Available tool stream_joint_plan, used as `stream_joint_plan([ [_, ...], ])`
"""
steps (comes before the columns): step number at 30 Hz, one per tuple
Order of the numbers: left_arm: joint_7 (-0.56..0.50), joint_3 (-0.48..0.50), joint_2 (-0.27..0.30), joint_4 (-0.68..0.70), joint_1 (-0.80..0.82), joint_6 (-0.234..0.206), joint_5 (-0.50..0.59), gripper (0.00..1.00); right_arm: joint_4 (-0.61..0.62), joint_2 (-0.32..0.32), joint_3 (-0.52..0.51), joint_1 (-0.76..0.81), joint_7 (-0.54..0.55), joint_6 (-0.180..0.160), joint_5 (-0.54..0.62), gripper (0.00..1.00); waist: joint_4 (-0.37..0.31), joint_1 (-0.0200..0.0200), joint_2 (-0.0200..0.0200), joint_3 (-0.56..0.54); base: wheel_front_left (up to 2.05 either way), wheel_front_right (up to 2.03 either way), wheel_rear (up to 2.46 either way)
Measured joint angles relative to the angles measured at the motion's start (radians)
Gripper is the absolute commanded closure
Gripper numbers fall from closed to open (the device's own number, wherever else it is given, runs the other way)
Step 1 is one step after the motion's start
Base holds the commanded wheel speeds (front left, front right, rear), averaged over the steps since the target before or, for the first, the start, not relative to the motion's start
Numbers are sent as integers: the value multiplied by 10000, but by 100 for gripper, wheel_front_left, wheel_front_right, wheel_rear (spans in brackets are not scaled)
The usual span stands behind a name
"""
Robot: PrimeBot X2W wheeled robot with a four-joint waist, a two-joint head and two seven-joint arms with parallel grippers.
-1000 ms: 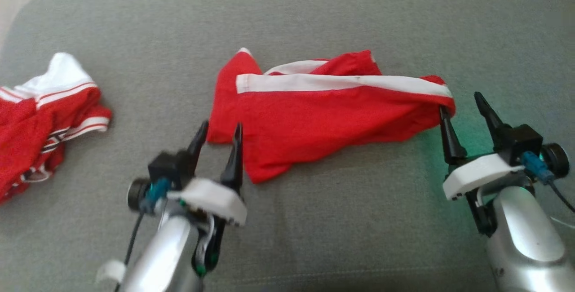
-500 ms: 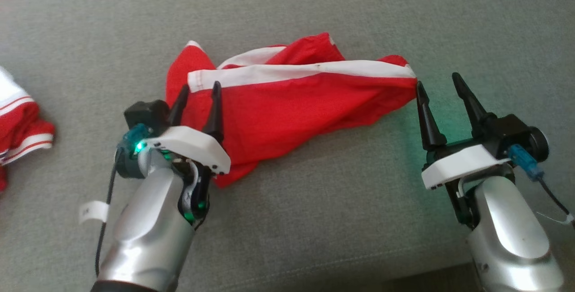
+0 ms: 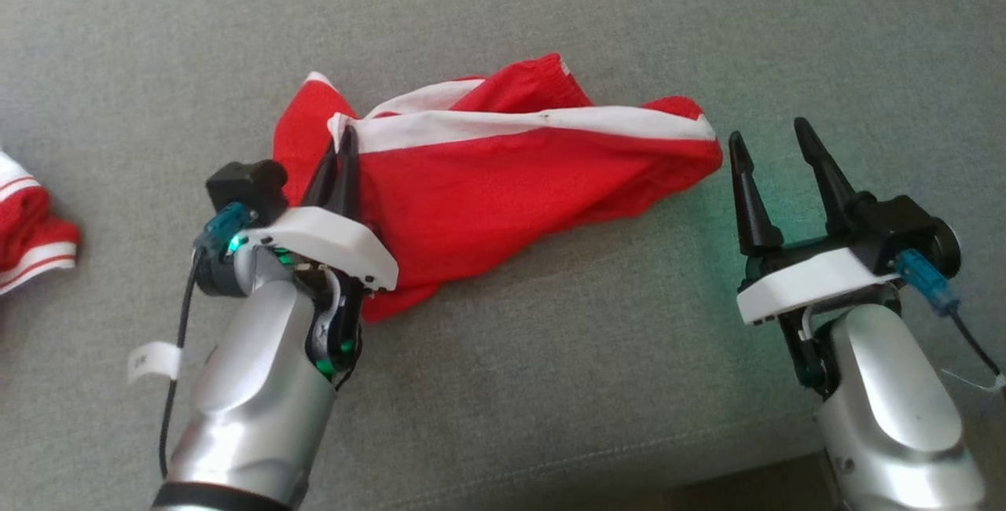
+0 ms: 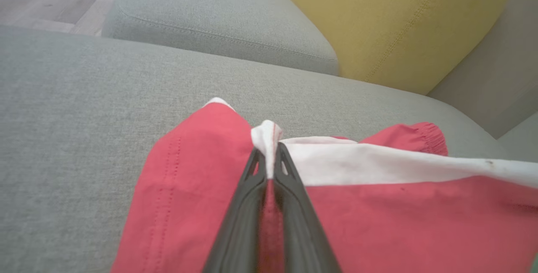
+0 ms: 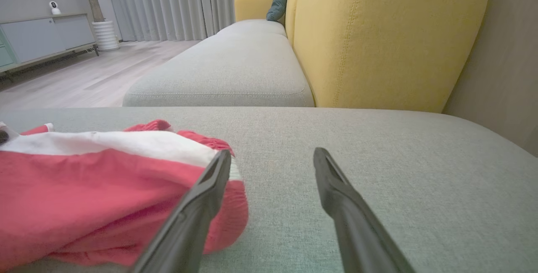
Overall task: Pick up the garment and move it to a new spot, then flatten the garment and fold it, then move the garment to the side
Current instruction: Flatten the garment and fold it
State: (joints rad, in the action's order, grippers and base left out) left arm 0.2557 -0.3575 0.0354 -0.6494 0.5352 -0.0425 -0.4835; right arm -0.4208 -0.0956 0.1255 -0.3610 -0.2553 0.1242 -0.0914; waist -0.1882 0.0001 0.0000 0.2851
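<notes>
Head view first: the red garment (image 3: 503, 181) lies crumpled at the centre of the grey sofa seat (image 3: 550, 354), its white band (image 3: 534, 122) running from 9 to 3 o'clock along the upper edge. At 8 o'clock, the left tool (image 3: 342, 145) is clamped tight, fingers together on the 9 o'clock end of that band. Over at 4 o'clock the right tool (image 3: 769, 137) stands wide apart, holding nothing, its nearer finger just beside the garment's 3 o'clock tip. A second red-and-white garment (image 3: 31, 244) sits at the 9 o'clock edge, well apart. On to the left wrist view: the left tool (image 4: 267, 157) has a bunched nub of white band pinched between its tips, red cloth spreading towards 4 and 7 o'clock, with a yellow backrest (image 4: 399, 21) at 1 o'clock. Right wrist view: the right tool (image 5: 273, 155) gapes with bare seat between its fingers, and the garment (image 5: 84, 193) is heaped at 8 o'clock, its end behind the 7 o'clock finger; whether the two touch I cannot tell.
</notes>
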Motion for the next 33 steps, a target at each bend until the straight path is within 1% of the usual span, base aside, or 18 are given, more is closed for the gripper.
stream_joint_plan([
  [3, 0, -105, -2, 128, -36, -2, 148, 100, -10, 15, -98, 16, 0, 0, -48, 0, 54, -1, 0, -160, 0, 0, 0],
  [6, 0, -173, -13, 548, -300, 0, 259, 100, -77, 38, -299, 48, 0, 0, -69, 0, 166, -1, 0, -418, 0, 0, 0],
  [9, 0, -176, -12, 945, -930, -12, 405, 100, -117, 69, -437, 154, 0, 0, -224, 0, 307, -1, 0, -748, 0, 0, 0],
  [13, 0, -159, -6, 1208, -1945, -15, 606, 100, -209, 190, -558, 669, 0, 0, -334, 0, 523, -1, 0, -1227, 0, 0, 0],
  [20, 0, 65, 31, 1202, -3084, -13, 777, 100, -420, 215, -541, 1082, 0, 0, -474, 0, 861, -2, 0, -1797, 0, 0, 0],
  [27, -2, 219, 42, 1068, -3655, -13, 920, 100, -477, 234, -357, 1115, 0, 0, -529, 0, 822, -2, 0, -2024, 0, 0, 0],
  [28, -2, 236, 42, 1104, -3699, -19, 922, 76, -499, 234, -334, 1127, 0, 0, -589, 0, 807, -2, 0, -2051, 0, 0, 0],
  [29, -2, 267, 40, 1162, -3727, -63, 959, 0, -527, 234, -309, 1155, 0, 0, -625, 0, 795, -2, 0, -2076, 0, 0, 0],
  [31, -2, 493, 46, 1478, -3789, -339, 1116, 0, -644, 236, -88, 1286, 0, 0, -685, 0, 779, -1, 0, -2116, 0, 0, 0],
  [33, 0, 502, 50, 1712, -3871, -453, 1254, 0, -727, 245, 105, 1271, 0, 0, -832, 0, 809, -2, 0, -2099, 0, 0, 0],
])
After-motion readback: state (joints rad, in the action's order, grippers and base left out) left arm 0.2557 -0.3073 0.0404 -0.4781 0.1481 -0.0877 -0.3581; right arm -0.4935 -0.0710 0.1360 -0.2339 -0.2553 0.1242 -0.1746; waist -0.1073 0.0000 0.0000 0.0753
